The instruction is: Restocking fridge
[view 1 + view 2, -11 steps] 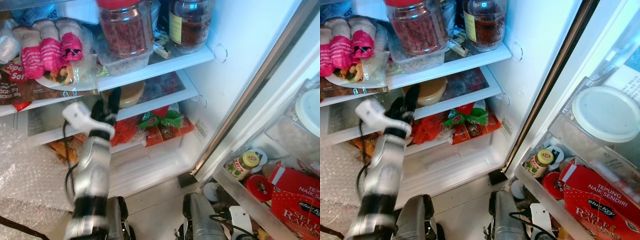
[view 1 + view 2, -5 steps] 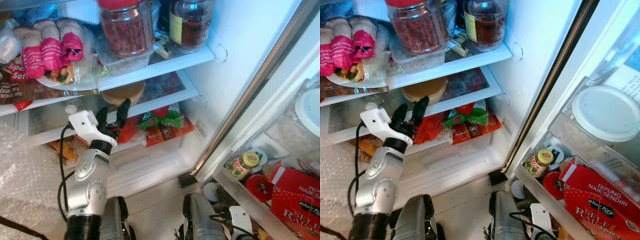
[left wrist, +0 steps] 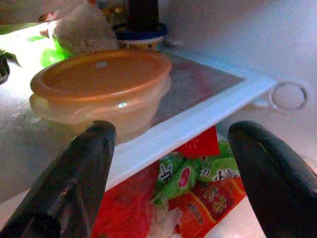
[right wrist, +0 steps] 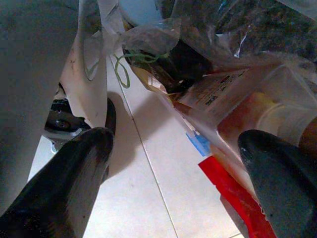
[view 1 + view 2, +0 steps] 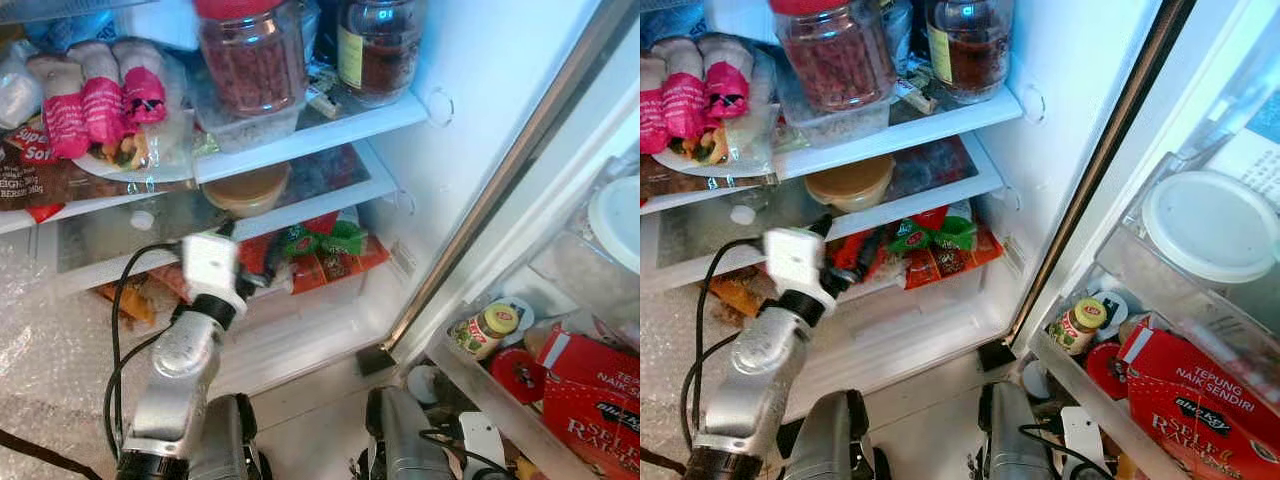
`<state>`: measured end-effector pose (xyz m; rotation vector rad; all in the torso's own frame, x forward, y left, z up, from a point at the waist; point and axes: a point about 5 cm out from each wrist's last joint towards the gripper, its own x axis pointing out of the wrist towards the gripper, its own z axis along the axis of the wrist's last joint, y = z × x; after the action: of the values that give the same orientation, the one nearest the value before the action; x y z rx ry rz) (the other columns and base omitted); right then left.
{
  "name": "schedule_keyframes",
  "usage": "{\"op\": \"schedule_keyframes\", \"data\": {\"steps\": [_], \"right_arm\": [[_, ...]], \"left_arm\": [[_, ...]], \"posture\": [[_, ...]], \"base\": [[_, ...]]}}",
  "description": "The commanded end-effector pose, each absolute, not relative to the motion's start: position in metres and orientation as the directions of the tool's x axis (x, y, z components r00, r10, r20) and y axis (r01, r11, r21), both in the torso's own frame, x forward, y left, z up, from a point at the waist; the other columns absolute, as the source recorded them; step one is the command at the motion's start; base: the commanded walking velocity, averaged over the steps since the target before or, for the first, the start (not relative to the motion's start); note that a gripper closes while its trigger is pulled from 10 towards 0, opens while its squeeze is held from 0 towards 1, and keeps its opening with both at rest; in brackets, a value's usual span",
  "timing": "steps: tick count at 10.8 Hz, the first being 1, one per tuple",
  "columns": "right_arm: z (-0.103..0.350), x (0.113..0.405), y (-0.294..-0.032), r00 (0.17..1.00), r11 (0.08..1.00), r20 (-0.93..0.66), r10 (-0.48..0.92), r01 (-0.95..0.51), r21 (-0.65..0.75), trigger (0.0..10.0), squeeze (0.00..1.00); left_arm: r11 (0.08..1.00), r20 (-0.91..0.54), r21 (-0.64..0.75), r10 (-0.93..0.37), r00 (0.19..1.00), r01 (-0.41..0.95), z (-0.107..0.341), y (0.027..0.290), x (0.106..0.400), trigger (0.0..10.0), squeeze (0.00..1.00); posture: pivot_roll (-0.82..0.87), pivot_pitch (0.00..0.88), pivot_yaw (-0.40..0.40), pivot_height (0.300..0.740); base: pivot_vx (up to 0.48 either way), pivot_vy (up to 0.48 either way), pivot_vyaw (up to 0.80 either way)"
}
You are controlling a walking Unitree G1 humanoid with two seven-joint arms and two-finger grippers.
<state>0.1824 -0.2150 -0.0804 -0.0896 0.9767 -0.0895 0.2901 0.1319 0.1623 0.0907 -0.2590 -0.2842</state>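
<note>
One red box — "TEPUNG NAIK SENDIRI"

Round tan lidded plastic bowl, orange-brown lid over paler translucent base; white-edged glass fridge shelf; red and green printed snack packets beneath it; red-lidded clear jar of reddish-brown contents; dark glass jar with a yellow label; pink-banded wrapped rolls; left claw with black fingers, silver arm, white wrist housing; red carton lettered in white in the door; white round lid.
</note>
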Motion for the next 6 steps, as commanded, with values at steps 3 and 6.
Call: {"op": "schedule_keyframes", "data": {"steps": [3,6], "right_arm": [[-0.0849,0.1763,-0.2063,0.542,0.996,-0.836,-0.083,0.014,-0.091,10.0,0.00],[-0.0852,0.1755,-0.2064,0.541,0.996,-0.837,-0.084,0.013,-0.091,10.0,0.00]], "left_arm": [[0.954,0.223,0.156,-0.286,0.932,0.256,0.1558,0.1315,0.2847,10.0,0.00],[0.955,0.222,0.152,-0.283,0.933,0.253,0.1544,0.1284,0.2845,10.0,0.00]], "posture": [[-0.08,0.192,0.019,0.594],[-0.09,0.177,0.018,0.594]], "base": [[0.000,0.000,0.00],[0.000,0.000,0.00]]}}
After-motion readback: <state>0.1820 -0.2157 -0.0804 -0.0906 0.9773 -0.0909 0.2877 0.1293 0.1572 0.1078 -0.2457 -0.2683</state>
